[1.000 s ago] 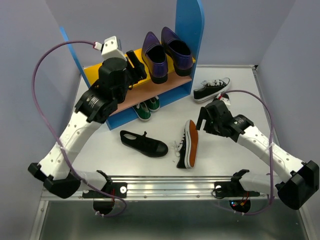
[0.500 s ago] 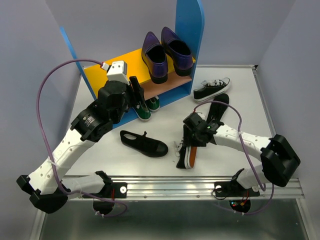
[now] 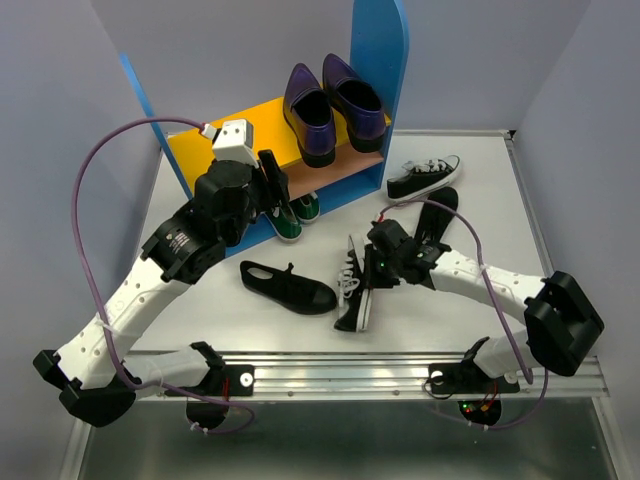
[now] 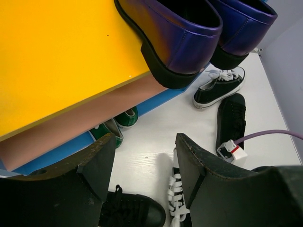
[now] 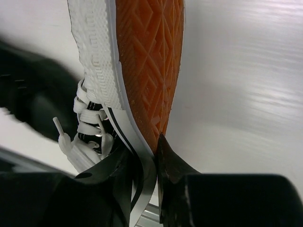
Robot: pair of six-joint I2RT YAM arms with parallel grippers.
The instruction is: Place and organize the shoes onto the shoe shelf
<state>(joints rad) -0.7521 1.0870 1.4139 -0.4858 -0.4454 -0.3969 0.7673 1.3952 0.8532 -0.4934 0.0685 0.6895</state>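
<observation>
The shoe shelf (image 3: 215, 140) stands at the back left. Two glossy purple loafers (image 3: 330, 105) sit on its yellow board (image 4: 57, 56). Green sneakers (image 3: 292, 215) are tucked under it. My left gripper (image 3: 272, 190) hovers open and holding nothing just in front of the shelf, above the green sneakers. My right gripper (image 3: 375, 262) is shut on the sole edge of a black lace-up sneaker (image 3: 355, 290), which stands on its side. In the right wrist view the right gripper (image 5: 154, 146) pinches the sneaker's white rim beside the orange outsole (image 5: 147, 61).
A black slip-on (image 3: 288, 287) lies mid-table, left of the held sneaker. A second lace-up sneaker (image 3: 422, 178) and another black slip-on (image 3: 437, 215) lie right of the shelf's tall blue panel (image 3: 378, 60). The metal rail (image 3: 340, 372) runs along the near edge.
My right gripper came down and closed on the lace-up sneaker, which shifted left and tipped. The left arm dropped from the shelf's top board to its front, then held still.
</observation>
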